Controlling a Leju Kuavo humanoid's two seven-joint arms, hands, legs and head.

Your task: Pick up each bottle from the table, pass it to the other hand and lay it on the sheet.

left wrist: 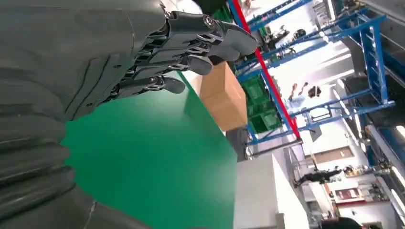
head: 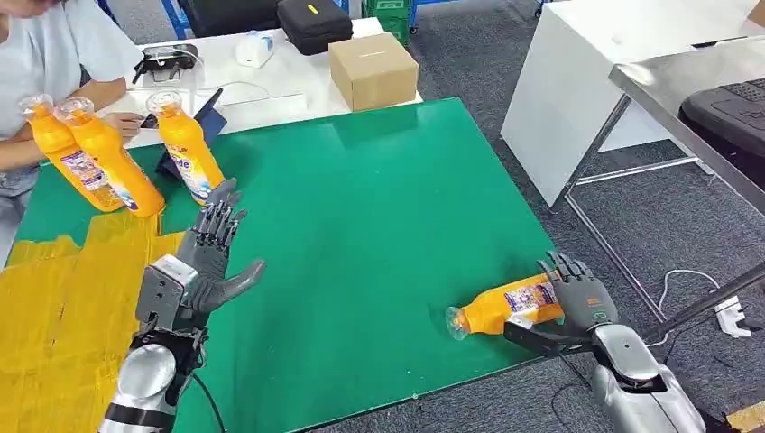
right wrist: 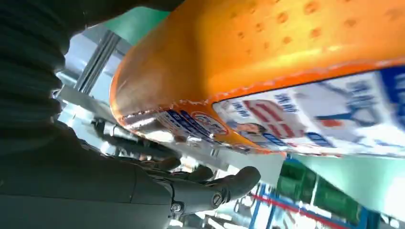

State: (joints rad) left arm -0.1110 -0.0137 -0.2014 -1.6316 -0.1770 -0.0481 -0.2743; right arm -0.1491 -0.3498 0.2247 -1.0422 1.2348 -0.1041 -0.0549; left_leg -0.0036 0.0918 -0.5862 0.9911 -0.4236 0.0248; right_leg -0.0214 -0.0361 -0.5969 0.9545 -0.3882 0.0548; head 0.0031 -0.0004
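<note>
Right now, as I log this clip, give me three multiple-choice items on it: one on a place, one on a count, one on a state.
1. Where is the lying bottle?
A. On the yellow sheet
B. On the green mat by the right robot hand
C. On the cardboard box

2. How many bottles stand upright?
A. One
B. Five
C. Three

3. What is the left robot hand doing?
A. Raised, fingers apart, holding nothing
B. Gripping a bottle
C. Pressing flat on the box

Key: 1 B, the lying bottle is on the green mat at the right robot hand. 2 C, three standing bottles at the far left. 3 A, the left robot hand is empty.
</note>
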